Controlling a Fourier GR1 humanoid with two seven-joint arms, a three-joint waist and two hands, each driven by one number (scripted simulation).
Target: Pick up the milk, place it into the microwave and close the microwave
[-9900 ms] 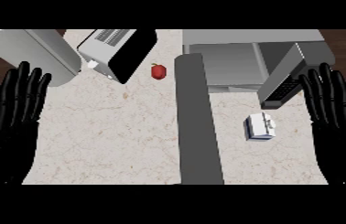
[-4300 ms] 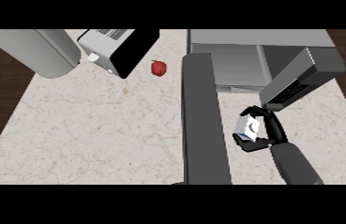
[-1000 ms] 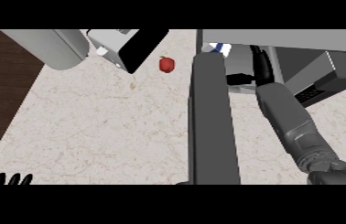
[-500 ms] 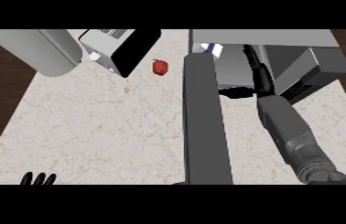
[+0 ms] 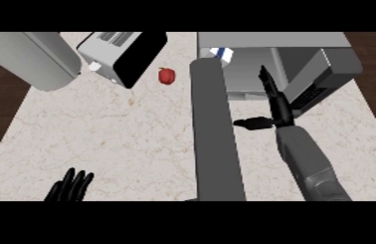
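Milk (image 5: 221,54) already lies inside the microwave, so what is left is the closing.

Nearest me, at the lower left edge, the left robot hand (image 5: 70,187) rests open with its fingers up, above the bench (image 5: 110,138). The open door (image 5: 214,138) runs from the near edge straight away to its hinge end.

Right of the door, the right robot hand (image 5: 277,111) is open and holds nothing. Its fingers are straight and point into the microwave (image 5: 294,44), with the thumb stuck out toward the door.

The milk is on its side in the far left corner of the cavity, just beside the door's far end and well apart from the hand.

The right hand lies inside the door's swing, so it should come back out first. I would push with flat fingers on the door's left face, toward the near free end and away from the hinge, then follow the arc round until it shuts.

Nothing should brush the milk or the arm on the way. The pepper (image 5: 167,75) and toaster (image 5: 110,51), far left, are clear of the swing.
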